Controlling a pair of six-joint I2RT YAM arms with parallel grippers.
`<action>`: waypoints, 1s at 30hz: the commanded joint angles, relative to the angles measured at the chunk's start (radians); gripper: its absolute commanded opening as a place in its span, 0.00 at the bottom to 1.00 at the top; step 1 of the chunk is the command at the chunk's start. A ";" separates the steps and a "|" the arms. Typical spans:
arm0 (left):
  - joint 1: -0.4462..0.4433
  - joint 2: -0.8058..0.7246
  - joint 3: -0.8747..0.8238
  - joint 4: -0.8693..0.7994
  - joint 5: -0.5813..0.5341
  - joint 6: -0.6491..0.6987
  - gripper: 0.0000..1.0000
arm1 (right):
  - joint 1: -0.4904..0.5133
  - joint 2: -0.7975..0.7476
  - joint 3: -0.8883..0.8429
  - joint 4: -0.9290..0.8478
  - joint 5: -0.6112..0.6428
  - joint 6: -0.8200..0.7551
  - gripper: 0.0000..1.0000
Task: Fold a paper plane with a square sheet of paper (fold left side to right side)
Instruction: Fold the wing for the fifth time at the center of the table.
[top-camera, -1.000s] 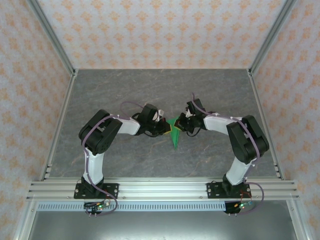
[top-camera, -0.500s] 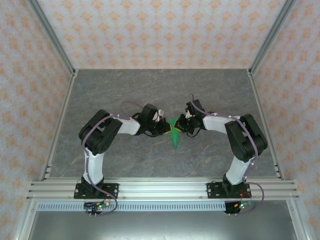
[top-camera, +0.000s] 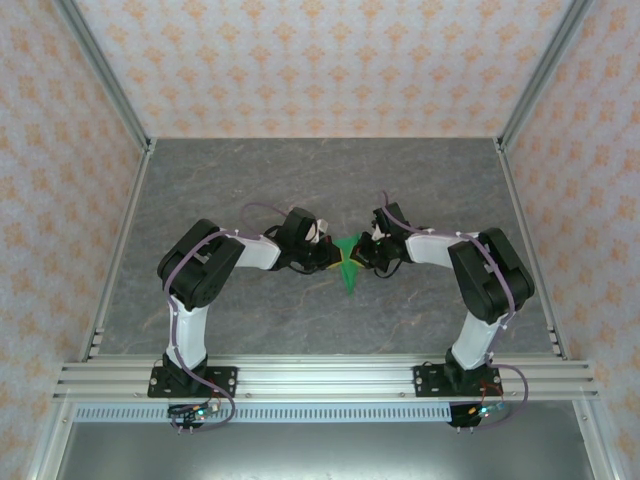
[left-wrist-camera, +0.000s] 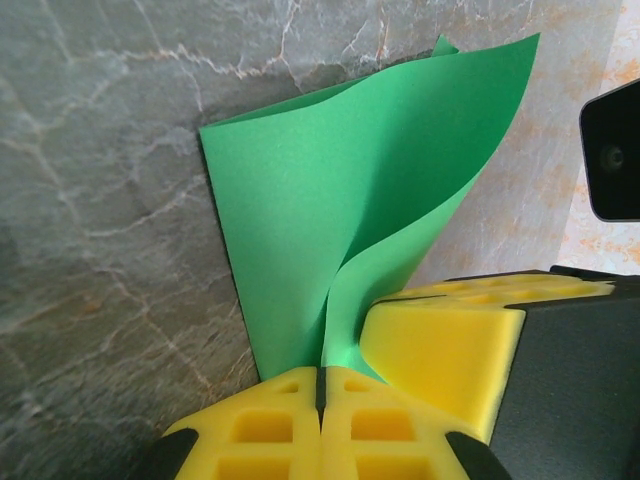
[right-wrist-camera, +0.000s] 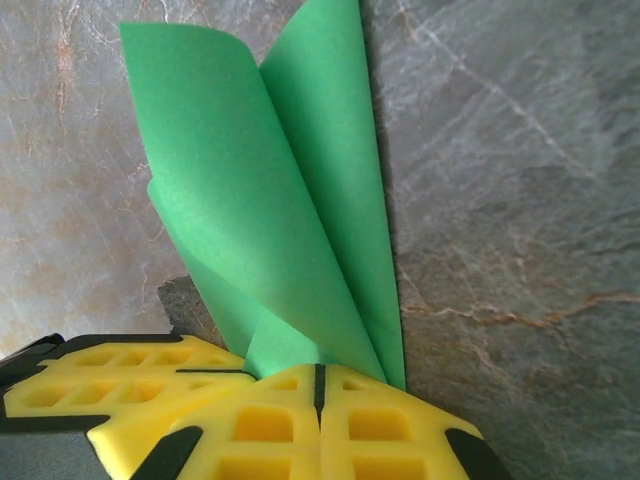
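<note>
At mid-table, the left gripper (top-camera: 333, 262) and right gripper (top-camera: 362, 255) both pinch the paper plane (top-camera: 348, 277).

From above, the two arms bend inward over the grey stone-patterned table (top-camera: 250, 180) and their grippers meet tip to tip, the green dart between them with its point aimed at the near edge. On the left wrist camera, the left gripper (left-wrist-camera: 322, 392) has its yellow pads pressed fully together on the paper plane (left-wrist-camera: 340, 180) at its lower edge, and the sheet rises from the pads in two curling layers; a second yellow pad sits just beside it on the right. On the right wrist camera, the right gripper (right-wrist-camera: 320, 392) is likewise closed tight on the paper plane (right-wrist-camera: 270, 180), whose flaps curl away over the table.
</note>
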 joint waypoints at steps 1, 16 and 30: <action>-0.006 0.035 0.010 -0.032 -0.062 0.018 0.00 | 0.001 0.035 -0.025 -0.043 0.049 0.005 0.04; -0.028 -0.250 -0.076 -0.129 -0.051 0.053 0.24 | 0.001 0.036 -0.033 -0.069 0.076 -0.007 0.04; -0.157 -0.195 -0.103 0.089 0.016 -0.162 0.05 | 0.002 0.041 -0.026 -0.065 0.060 -0.011 0.04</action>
